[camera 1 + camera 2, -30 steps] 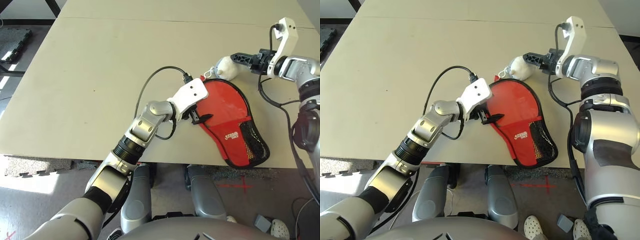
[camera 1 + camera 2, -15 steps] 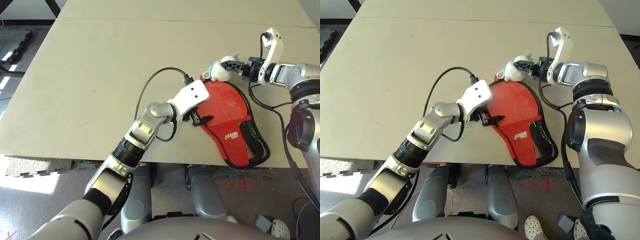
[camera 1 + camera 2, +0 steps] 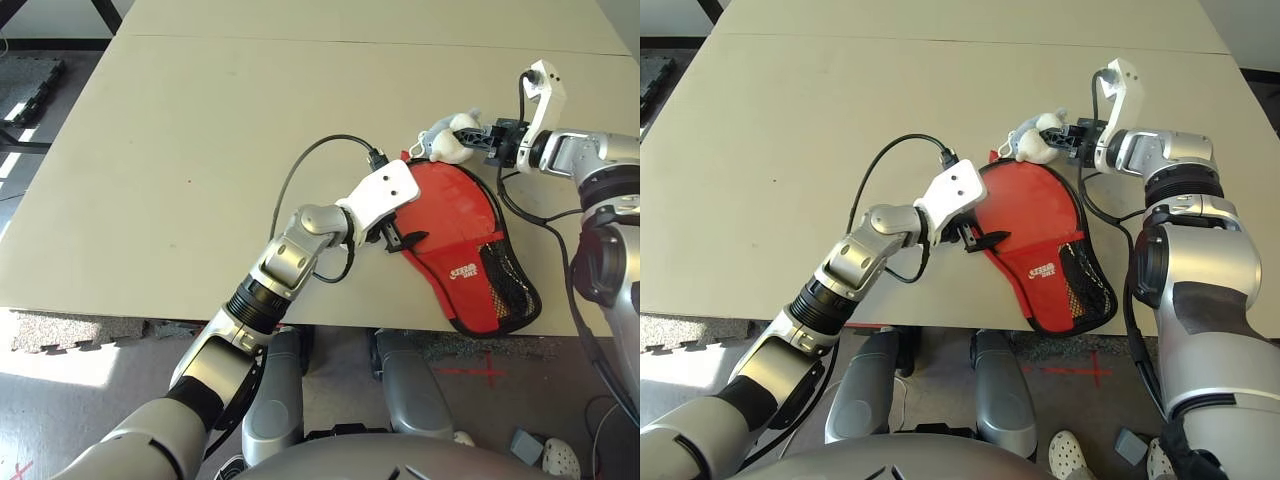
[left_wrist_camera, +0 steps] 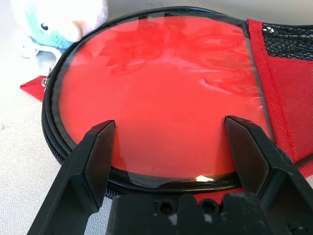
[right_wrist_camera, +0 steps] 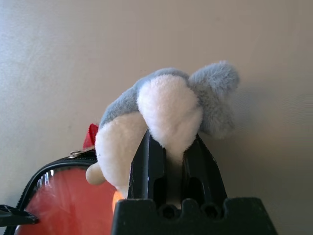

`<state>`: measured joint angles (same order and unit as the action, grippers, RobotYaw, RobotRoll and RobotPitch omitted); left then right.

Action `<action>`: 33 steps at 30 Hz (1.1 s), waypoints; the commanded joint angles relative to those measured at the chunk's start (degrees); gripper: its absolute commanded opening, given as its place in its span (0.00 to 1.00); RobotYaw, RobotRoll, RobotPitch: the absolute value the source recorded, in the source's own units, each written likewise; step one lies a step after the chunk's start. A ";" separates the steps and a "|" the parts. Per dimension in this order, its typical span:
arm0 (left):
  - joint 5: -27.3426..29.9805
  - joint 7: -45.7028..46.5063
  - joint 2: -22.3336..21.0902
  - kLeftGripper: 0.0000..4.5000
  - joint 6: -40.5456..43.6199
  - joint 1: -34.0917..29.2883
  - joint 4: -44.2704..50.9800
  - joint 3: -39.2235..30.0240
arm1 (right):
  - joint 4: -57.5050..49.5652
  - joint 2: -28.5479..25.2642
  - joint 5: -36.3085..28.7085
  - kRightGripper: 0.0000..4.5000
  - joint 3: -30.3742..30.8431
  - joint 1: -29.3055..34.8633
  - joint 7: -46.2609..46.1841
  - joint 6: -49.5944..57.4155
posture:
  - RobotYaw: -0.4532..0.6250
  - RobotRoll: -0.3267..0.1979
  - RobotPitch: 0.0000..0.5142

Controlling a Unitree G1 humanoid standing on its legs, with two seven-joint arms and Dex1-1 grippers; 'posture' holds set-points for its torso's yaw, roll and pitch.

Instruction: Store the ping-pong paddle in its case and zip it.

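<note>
Two black-fingered grippers work at the red case. The left gripper [image 4: 168,147] hangs with its fingers [image 4: 95,156] spread wide, one on either side of the near rim of the round head of the red paddle-shaped fabric case [image 3: 465,245], just above the black zipper edge; the silver left forearm reaches in from the near left, wrist bent toward the right and tipped slightly down. The right gripper [image 5: 168,161] has its fingers pressed together on the small fluffy white-and-grey plush toy [image 3: 450,140], pinching a white lobe of it; the right arm comes in from the far right, wrist turned to the left, pointing a little downward. The toy sits at the far edge of the case's head, by the zipper. The case lies flat on the beige table [image 3: 200,150], its narrow end with the black mesh pocket [image 3: 500,285] and white logo at the near table edge. Whether the ping-pong paddle is inside cannot be told
</note>
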<state>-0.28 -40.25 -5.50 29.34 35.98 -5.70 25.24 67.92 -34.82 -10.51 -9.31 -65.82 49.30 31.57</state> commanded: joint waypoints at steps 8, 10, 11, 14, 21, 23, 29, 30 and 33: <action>-1.31 -0.71 -0.13 1.00 1.49 -1.57 -3.88 3.14 | 1.12 -8.08 4.20 0.01 1.40 0.02 1.52 -2.49 | 0.35 0.62 0.53; -1.33 -0.69 -0.08 1.00 1.46 -1.62 -3.91 3.20 | 1.04 -9.72 5.05 0.01 2.32 0.00 3.40 -2.27 | 0.34 0.62 0.53; -1.32 -0.68 -0.05 1.00 1.46 -1.63 -3.94 3.21 | 0.97 -10.76 5.61 0.01 3.08 0.02 4.74 -2.16 | 0.34 0.62 0.53; -1.35 -0.64 0.03 1.00 1.28 -1.59 -4.16 3.19 | 0.69 -14.20 7.56 0.00 5.40 0.34 9.67 -1.76 | 0.34 0.62 0.52; -1.33 -0.63 0.32 1.00 0.77 -1.13 -5.07 3.09 | 0.36 -21.51 11.67 0.00 10.98 4.32 23.69 -1.15 | 0.34 0.62 0.52; -1.34 -0.62 0.54 1.00 0.49 -0.97 -5.48 3.14 | -0.07 -24.04 12.89 0.00 12.95 7.07 28.93 -1.50 | 0.34 0.62 0.52; -1.34 -0.49 1.44 1.00 -0.26 -0.41 -6.89 3.13 | -2.51 -28.55 13.63 0.00 15.60 13.56 40.84 -2.02 | 0.30 0.62 0.53; -1.34 -0.48 1.62 1.00 -0.40 -0.34 -7.12 3.12 | -4.79 -30.15 11.08 0.00 17.19 16.03 42.20 -1.59 | 0.29 0.62 0.53; -1.37 -0.44 2.12 1.00 -0.81 -0.07 -7.85 3.07 | -14.85 -36.05 0.25 0.00 22.67 24.61 43.20 1.12 | 0.28 0.62 0.53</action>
<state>-0.27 -40.34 -3.42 26.91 37.71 -9.88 25.59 57.97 -67.55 -5.15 10.09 -44.50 91.89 30.92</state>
